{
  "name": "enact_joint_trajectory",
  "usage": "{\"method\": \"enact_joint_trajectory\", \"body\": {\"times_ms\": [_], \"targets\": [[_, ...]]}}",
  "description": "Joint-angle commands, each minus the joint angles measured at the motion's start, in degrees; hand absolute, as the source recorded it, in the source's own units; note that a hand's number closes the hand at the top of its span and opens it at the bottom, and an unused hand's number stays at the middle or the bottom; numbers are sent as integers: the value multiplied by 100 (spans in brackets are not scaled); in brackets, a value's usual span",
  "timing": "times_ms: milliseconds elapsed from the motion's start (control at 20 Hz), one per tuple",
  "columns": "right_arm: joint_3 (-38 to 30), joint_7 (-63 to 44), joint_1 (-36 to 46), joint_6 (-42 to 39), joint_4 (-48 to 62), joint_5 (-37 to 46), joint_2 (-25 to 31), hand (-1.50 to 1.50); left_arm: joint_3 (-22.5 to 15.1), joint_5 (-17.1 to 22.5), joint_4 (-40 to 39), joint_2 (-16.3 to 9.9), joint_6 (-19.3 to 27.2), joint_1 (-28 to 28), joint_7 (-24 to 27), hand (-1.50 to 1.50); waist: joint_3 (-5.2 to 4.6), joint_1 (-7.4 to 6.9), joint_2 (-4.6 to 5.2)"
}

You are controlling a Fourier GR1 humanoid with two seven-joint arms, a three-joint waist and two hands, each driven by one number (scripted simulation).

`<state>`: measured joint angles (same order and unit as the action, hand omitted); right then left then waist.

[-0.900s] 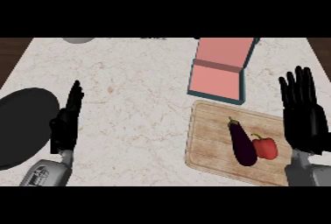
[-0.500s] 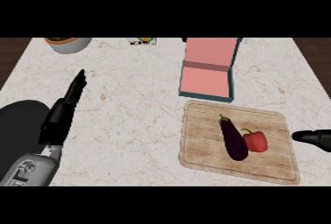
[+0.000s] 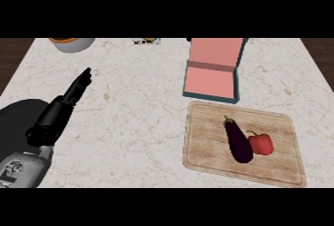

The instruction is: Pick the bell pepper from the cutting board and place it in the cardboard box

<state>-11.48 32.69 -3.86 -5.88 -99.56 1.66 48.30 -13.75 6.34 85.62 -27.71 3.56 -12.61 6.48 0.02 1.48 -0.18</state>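
The right robot hand is gone from view beside the cutting board (image 3: 209, 154); the left robot hand (image 3: 73, 92) stays straight-fingered, and the red bell pepper (image 3: 262, 144) touches the eggplant (image 3: 239, 141).

Single head view, steeply down over counter (image 3: 130, 123), forearm entering lower left.

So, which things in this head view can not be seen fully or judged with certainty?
- Right hand: it shows nowhere in the head view, so its state is unknown.
- Grey bowl with orange contents: cut off by the top edge.
- Small printed item at the top edge: too small to identify.
- Red bell pepper on the wooden cutting board: its left side touches or sits behind the dark purple eggplant; which one, I cannot tell.
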Motion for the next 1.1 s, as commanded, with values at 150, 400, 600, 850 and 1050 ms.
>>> {"method": "enact_joint_trajectory", "body": {"times_ms": [150,400,600,850,1050], "targets": [[61,-122,-769,-4,-804,1447,659,-150,125,-15,63,-5,-138,34,80,0,-11,-15,-8],[752,-1332,-833,-255,-1648,2637,1070,-150,35,-112,-40,107,-192,-23,154,0,-18,-97,14],[1369,-2550,-847,-765,-2615,3244,1065,-150,99,-100,71,128,-214,-214,-169,0,-16,-129,17],[2027,-3633,-1130,-1131,-3247,4338,781,-150,75,-164,349,169,-270,122,-177,0,-8,-162,9],[2704,-4604,-605,-1923,-3472,4647,393,-150,270,-194,49,187,-450,-210,-112,0,-10,-188,32]]}}
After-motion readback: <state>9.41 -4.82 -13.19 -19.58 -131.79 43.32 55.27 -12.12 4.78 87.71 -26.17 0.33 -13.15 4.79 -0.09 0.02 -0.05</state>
